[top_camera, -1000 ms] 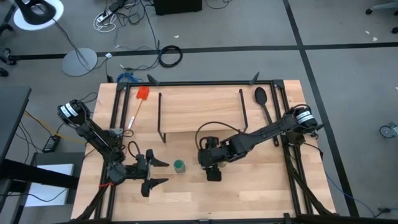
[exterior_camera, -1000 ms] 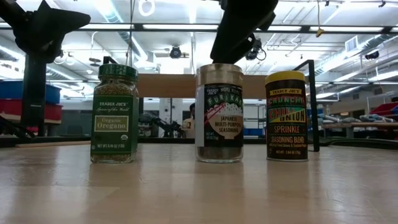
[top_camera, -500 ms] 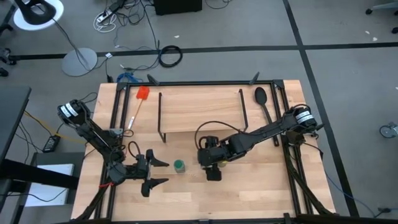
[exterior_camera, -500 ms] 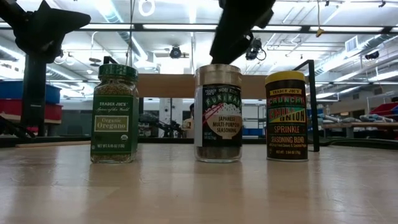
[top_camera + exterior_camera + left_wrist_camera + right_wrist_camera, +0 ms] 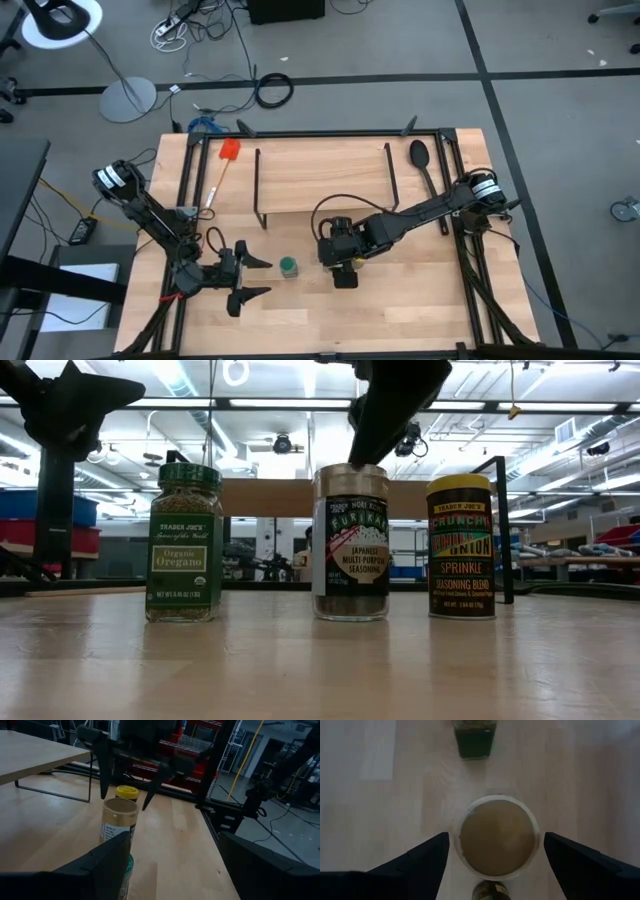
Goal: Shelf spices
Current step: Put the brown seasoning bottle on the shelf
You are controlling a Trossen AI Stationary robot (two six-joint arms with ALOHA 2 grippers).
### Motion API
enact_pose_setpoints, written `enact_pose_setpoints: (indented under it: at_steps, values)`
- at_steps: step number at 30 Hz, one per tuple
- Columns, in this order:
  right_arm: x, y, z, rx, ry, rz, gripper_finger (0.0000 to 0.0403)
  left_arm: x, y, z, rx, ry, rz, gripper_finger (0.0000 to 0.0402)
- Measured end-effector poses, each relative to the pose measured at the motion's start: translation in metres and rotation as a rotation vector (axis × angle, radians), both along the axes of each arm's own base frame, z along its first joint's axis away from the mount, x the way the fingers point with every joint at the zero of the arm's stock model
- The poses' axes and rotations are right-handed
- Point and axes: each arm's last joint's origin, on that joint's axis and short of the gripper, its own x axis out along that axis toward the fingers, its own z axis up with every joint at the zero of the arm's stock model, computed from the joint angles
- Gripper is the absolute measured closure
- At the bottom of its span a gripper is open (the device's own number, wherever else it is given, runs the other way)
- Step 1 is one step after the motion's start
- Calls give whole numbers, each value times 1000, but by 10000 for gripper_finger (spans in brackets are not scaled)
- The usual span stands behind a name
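While three spice jars stand in a row on the wooden table (image 5: 400,310), in front of the shelf (image 5: 322,178), none sits on it. They are the green-lidded jar (image 5: 184,543), the tan-lidded jar (image 5: 352,542) in the middle, and the yellow-lidded jar (image 5: 461,546). The right gripper (image 5: 492,851) hangs directly over the tan-lidded jar, fingers spread apart on either side of it. The left gripper (image 5: 252,277) waits beside the green-lidded jar, fingers apart. One red spatula (image 5: 226,160) and one black spoon (image 5: 422,160) flank the shelf.
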Motion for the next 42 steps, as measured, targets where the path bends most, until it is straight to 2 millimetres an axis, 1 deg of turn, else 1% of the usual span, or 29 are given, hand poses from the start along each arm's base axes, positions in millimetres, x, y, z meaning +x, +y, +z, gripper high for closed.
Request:
enact_pose_setpoints:
  at_steps: [3,10,19,26,30,35,39,42]
  values:
    - [3,-3,-1,3,-11,-9,78,0,0,0,-3,0,0,94]
    - [7,-4,-10,0,16,-14,78,0,0,0,-7,-1,0,94]
    - [8,-4,-10,7,10,-12,78,0,0,0,-6,-1,0,94]
    - [10,-4,-9,13,-11,-13,94,0,0,0,-7,-2,0,94]
    - [11,-3,-17,7,13,-13,94,0,0,0,-20,-2,1,94]
    - [16,-2,-32,0,43,-11,91,0,0,0,-24,-2,1,94]
    - [17,-1,-33,12,42,-6,100,0,0,0,-23,-2,4,94]
    - [16,-1,-32,15,43,-4,117,0,0,0,-22,-1,4,94]
